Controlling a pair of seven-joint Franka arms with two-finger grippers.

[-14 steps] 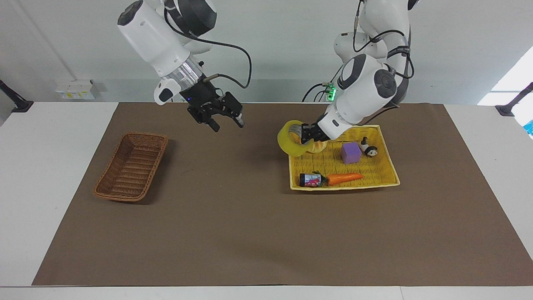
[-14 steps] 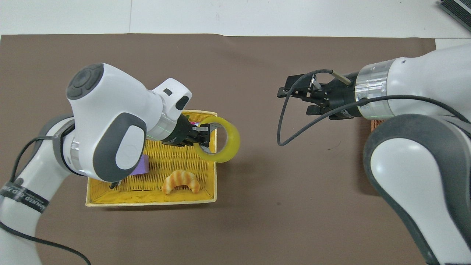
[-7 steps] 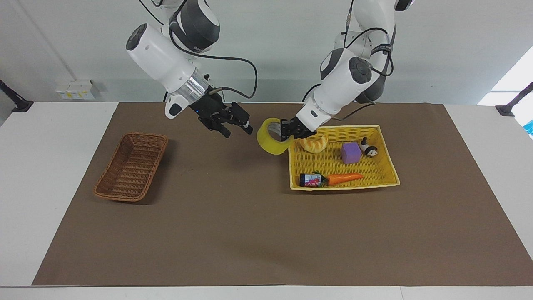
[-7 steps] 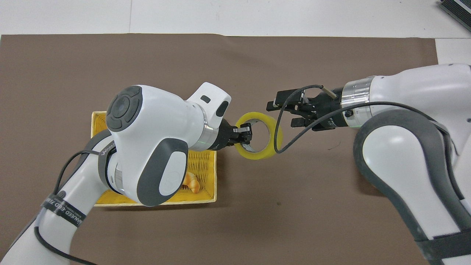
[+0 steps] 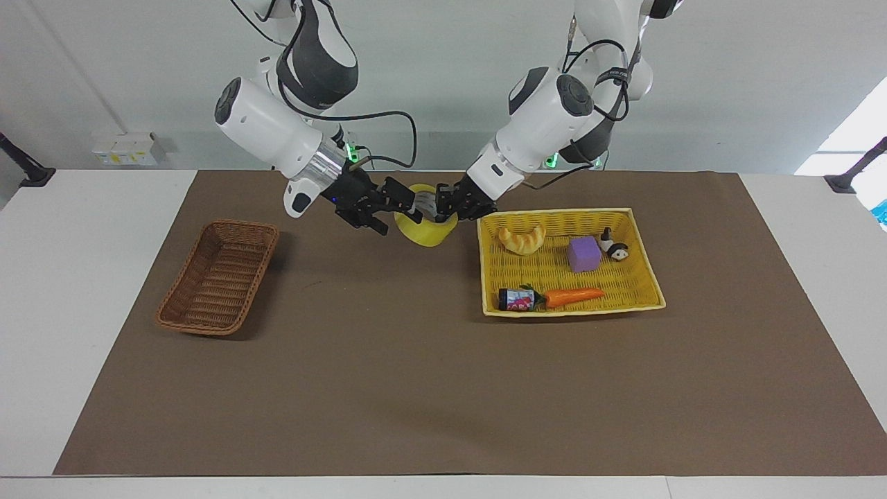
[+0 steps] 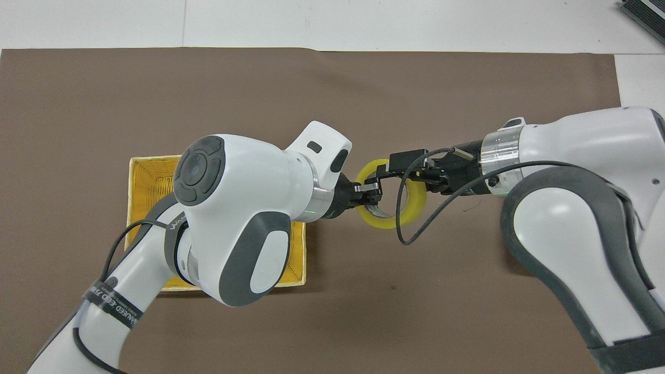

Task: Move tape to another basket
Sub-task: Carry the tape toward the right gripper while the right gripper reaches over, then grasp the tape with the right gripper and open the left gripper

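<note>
Here the tape (image 5: 421, 229) hangs in the air over the bare brown mat, between my two arms, near my end of the surface; my left gripper (image 5: 452, 206) holds it, jaws clamped on the rim of the roll. My right gripper (image 5: 396, 202) is up against the roll from the right arm's side, one of its jaws seeming to reach into the ring, though I cannot tell whether they have closed. Farther out, toward the left arm's end, the yellow tray basket (image 5: 646, 274) keeps a croissant (image 5: 522, 239), a purple cube (image 5: 583, 254), a small panda figure (image 5: 614, 249), a carrot (image 5: 572, 296) and a little can (image 5: 515, 299); toward the right arm's end the brown wicker basket (image 5: 219, 277) lies empty. So, as I judge it: the tape is out of the tray, the handover is underway, and the carry and drop remain.
</note>
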